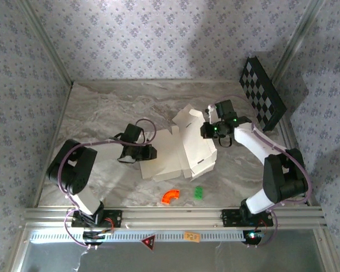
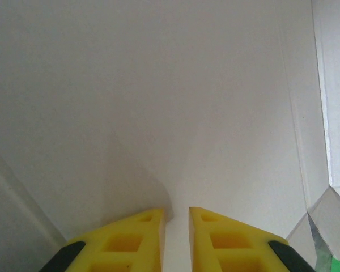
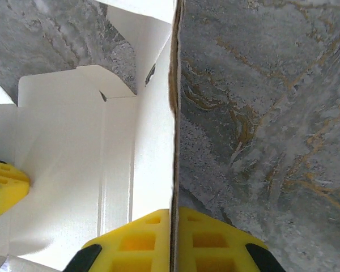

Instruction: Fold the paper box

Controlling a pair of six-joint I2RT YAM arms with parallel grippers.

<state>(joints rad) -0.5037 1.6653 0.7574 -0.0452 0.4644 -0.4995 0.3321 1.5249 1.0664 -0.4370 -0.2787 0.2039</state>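
Note:
The paper box (image 1: 184, 148) is an off-white die-cut sheet, partly folded, lying mid-table with flaps raised at its far side. My right gripper (image 1: 207, 131) is at its far right flap. In the right wrist view the gripper (image 3: 174, 211) is shut on the edge of an upright panel of the box (image 3: 73, 147), which runs straight up between the fingers. My left gripper (image 1: 146, 154) sits on the sheet's left part. In the left wrist view its yellow fingers (image 2: 141, 232) stand a narrow gap apart over plain white cardboard (image 2: 158, 102), with nothing between them.
An orange curved piece (image 1: 170, 196) and a small green block (image 1: 198, 192) lie near the front edge, just in front of the box. A black-and-white checkered board (image 1: 262, 92) leans at the back right. Patterned walls close in the marble table (image 1: 102, 113).

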